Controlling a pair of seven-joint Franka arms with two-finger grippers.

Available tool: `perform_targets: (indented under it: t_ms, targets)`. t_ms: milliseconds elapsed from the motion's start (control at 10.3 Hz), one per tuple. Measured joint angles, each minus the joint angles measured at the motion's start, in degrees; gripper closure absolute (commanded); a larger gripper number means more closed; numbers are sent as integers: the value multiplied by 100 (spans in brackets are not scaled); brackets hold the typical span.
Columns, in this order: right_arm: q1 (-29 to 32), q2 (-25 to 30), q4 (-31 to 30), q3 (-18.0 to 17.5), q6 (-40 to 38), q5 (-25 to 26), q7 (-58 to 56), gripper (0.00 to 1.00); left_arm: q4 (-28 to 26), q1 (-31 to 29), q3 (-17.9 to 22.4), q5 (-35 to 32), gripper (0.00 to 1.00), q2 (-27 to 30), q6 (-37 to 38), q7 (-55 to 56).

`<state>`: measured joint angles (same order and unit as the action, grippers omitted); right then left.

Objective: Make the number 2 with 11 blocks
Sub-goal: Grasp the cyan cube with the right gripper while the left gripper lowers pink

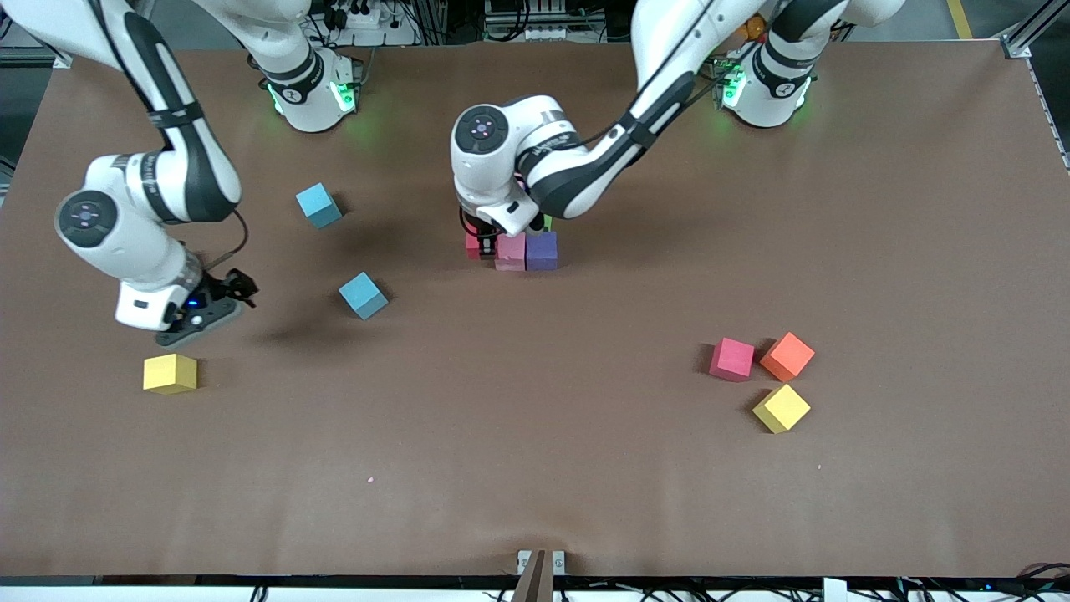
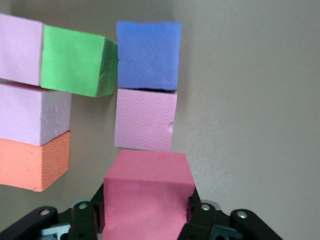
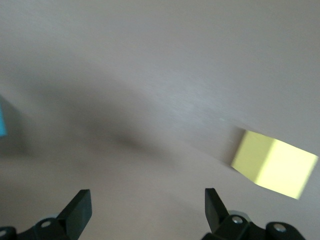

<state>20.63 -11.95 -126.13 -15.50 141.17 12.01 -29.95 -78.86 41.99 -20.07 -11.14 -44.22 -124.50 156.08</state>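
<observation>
Left gripper clamped on crimson cube, matte grainy foam, held in the air short of pink cube in row with purple cube; green, pink and orange cubes alongside, mid-table. Right gripper spread wide, empty, in the air near yellow cube. Two cyan cubes loose; three more toward left arm's end.

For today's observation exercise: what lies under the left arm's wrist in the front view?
The purple block, a pink block and a sliver of the crimson block and green block show. The wrist covers the rest of the cluster.
</observation>
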Motion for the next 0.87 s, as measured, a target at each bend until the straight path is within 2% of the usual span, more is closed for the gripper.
perform_targets:
  t_ms: [194, 581, 872]
  targets:
    - [100, -69, -46, 1, 138, -9, -222, 0, 110, 237, 132, 2, 64, -131, -147, 9]
    - [-874, -247, -81, -106, 140, -57, -185, 0, 141, 296, 156, 2, 62, -341, -165, 9]
    - [-1167, -354, -97, -120, 155, -61, -183, 0, 150, 309, 163, 2, 61, -480, -174, 9]
